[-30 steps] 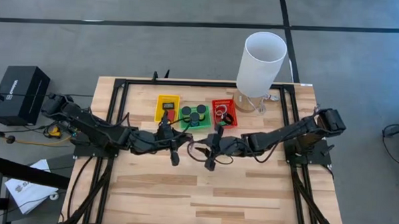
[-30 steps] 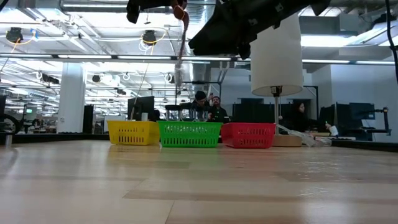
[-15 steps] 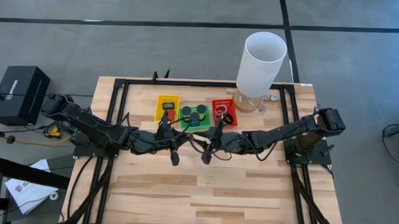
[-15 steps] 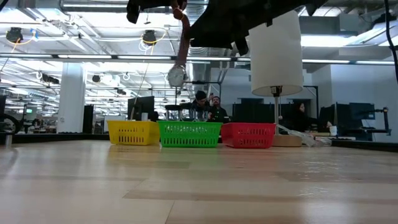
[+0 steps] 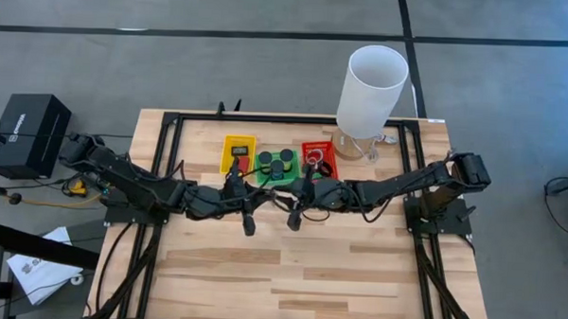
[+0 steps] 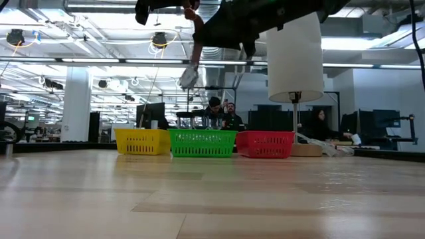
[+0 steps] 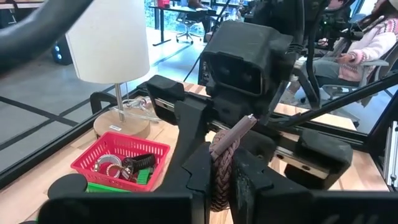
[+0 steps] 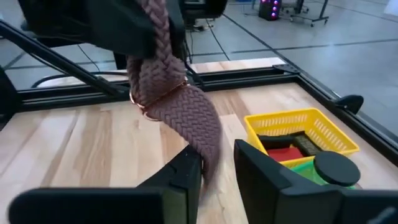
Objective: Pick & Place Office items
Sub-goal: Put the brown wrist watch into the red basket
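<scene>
A brown braided strap (image 8: 177, 106) with a small metal ring (image 8: 149, 102) hangs in the air from my left gripper (image 7: 222, 186), which is shut on it above the table's middle, near the trays. My right gripper (image 8: 214, 177) faces it from the table's right side, open. Its two fingers stand on either side of the strap's lower end (image 8: 208, 158). In the low view the strap (image 6: 196, 40) dangles high above the tabletop. Other office items lie in the yellow tray (image 5: 238, 142), green tray (image 5: 264, 178) and red tray (image 5: 328, 166). My left gripper pinches the strap between its two fingers a little below its upper end (image 7: 219, 163), coming in about level from the table's left. A short end (image 7: 239, 129) sticks up above the fingers. The rest hangs slack below, clear of the table. My right gripper: I cannot tell whether a finger (image 8: 186, 177) touches the strap's lower end.
A white-shaded lamp (image 5: 372, 82) stands at the far right corner behind the red tray. A black frame rail (image 5: 295, 119) runs round the table. The near half of the wooden tabletop (image 5: 299, 274) carries nothing. People sit in the room beyond the table.
My right gripper has moved toward the far edge and the left gripper, bringing its fingers up around the hanging strap's lower end. In the low view the strap's ring end has swung a little. My left gripper has kept still.
</scene>
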